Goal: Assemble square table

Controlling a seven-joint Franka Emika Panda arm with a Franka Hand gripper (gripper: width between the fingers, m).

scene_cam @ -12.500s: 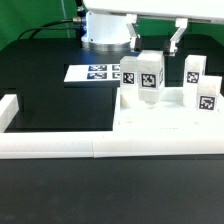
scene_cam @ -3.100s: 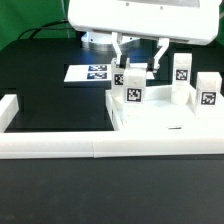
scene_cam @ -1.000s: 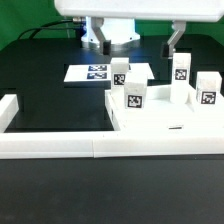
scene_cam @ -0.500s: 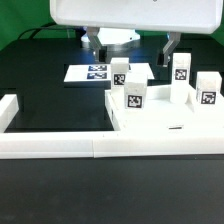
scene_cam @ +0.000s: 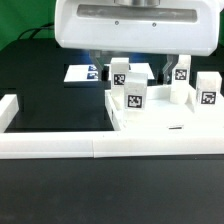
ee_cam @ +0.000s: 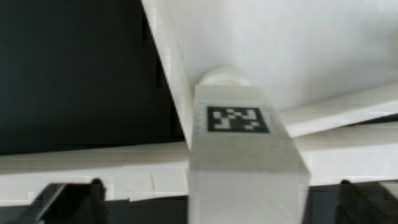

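White pincer (ee_cam: 199, 195) fingers stand apart, one on each side of a tagged leg block (ee_cam: 237, 150) and not yet touching it. Over the last half second the arm has dropped; its housing now hides the back of the scene. You appear set to grasp this leg. The square slab (scene_cam: 160, 122) lies on the black counter (scene_cam: 50, 100) at the exterior view's right, against the white border rail (scene_cam: 60, 146), with leg blocks standing on it. The marker board (scene_cam: 78, 73) lies behind.
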